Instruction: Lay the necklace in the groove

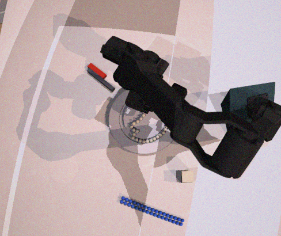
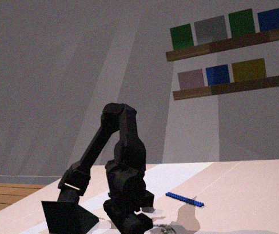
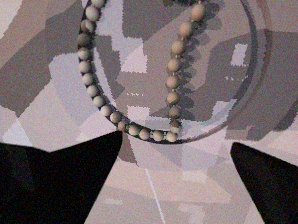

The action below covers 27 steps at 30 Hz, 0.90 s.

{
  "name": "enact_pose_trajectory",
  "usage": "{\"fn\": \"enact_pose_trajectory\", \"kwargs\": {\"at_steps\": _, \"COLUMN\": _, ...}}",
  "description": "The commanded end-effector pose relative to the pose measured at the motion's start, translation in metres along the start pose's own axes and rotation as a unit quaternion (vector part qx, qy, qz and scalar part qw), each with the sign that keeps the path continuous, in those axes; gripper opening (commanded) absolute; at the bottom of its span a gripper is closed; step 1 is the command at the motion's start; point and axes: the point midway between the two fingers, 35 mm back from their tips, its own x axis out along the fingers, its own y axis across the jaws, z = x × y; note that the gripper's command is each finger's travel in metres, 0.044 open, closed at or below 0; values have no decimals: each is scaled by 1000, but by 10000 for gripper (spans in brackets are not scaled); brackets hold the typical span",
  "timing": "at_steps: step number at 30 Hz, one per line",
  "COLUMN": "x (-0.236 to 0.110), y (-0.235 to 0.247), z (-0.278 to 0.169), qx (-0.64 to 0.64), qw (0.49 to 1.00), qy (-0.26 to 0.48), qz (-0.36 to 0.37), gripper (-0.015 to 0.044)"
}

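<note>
Pearl bead necklace (image 1: 144, 135) on the round bead board (image 1: 116, 135), gripper (image 3: 172, 165) wide and holding nothing.
Top: part follows the board's groove, one end crosses inside. Exterior: blue beads (image 2: 184, 199) beyond the board. Wrist: necklace ahead; no writing readable.

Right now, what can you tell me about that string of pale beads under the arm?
The necklace is a strand of round, cream, pearl-like beads. It lies on the round board. One stretch curves along the board's groove; the other runs nearly straight across the board's middle, and the two meet in a sharp bend near the rim. The far ends are out of view. The open gripper hovers above it, touching nothing. Arm shadows fall across the beads.
</note>
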Motion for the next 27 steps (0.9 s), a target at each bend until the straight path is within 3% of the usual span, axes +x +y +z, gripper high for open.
{"fn": "enact_pose_trajectory", "kwargs": {"at_steps": 1, "x": -22, "y": 1, "z": 7, "qx": -5, "qw": 1000, "qy": 2, "qz": -7, "gripper": 282}}
{"fn": "enact_pose_trajectory", "kwargs": {"at_steps": 7, "x": -22, "y": 1, "z": 8, "qx": -4, "qw": 1000, "qy": 2, "qz": -7, "gripper": 125}}
{"fn": "enact_pose_trajectory", "kwargs": {"at_steps": 27, "x": 2, "y": 0, "z": 8, "qx": -6, "qw": 1000, "qy": 1, "qz": -8, "gripper": 120}}
